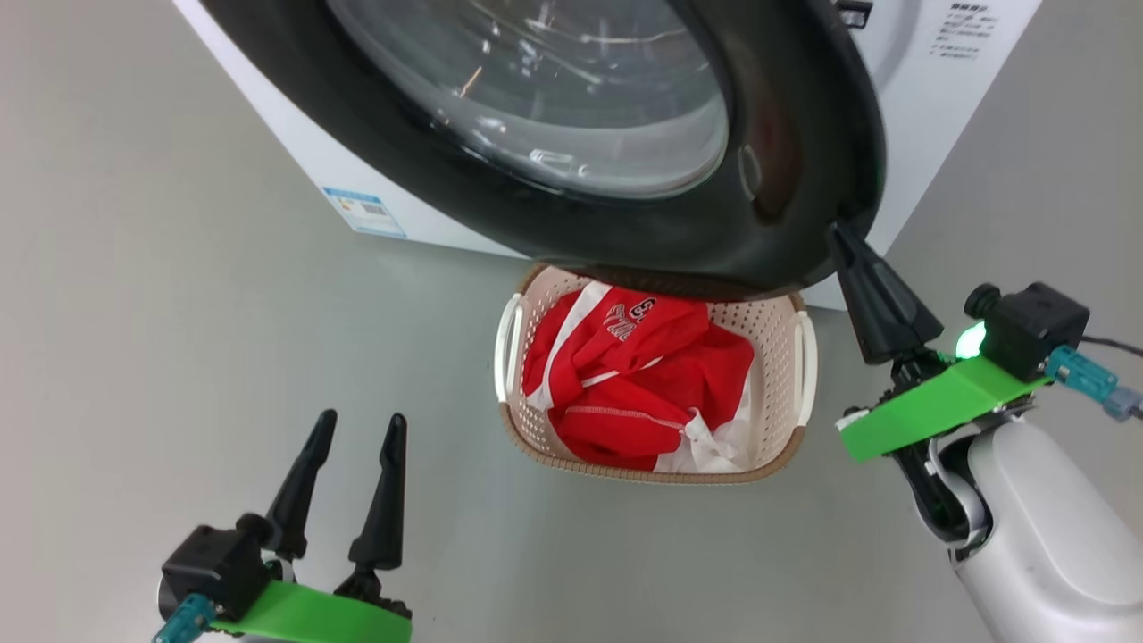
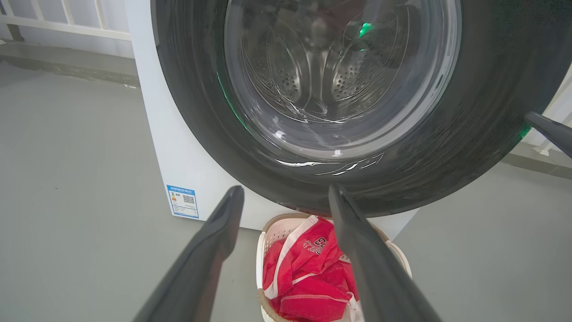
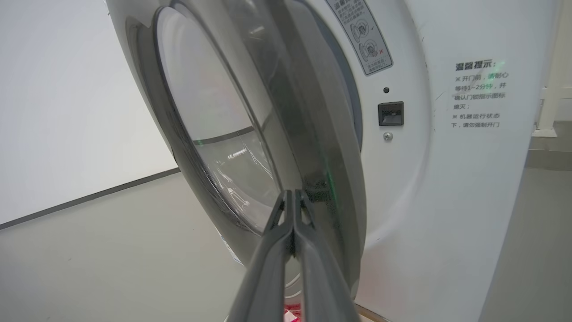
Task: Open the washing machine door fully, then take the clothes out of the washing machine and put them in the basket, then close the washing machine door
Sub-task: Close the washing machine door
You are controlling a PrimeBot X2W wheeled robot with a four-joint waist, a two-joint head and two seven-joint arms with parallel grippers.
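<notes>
The washing machine door (image 1: 786, 161), a black rim around a glass bowl, stands partly swung out from the white washing machine (image 1: 938, 107) and overhangs the basket (image 1: 786, 357). The red clothes (image 1: 634, 384) with white trim and lettering lie heaped in the basket. My right gripper (image 1: 839, 230) is shut and empty, its tip against the door's outer edge; the right wrist view shows the gripper (image 3: 292, 193) touching the door (image 3: 313, 147) at its rim. My left gripper (image 1: 362, 418) hangs open over the floor, left of the basket. The steel drum (image 2: 313, 76) shows through the glass.
Grey floor surrounds the machine and basket. A blue label (image 1: 366, 210) sits low on the machine's front corner. The door latch socket (image 3: 391, 113) lies on the white front panel. A white railing (image 2: 67, 22) runs behind the machine at the left.
</notes>
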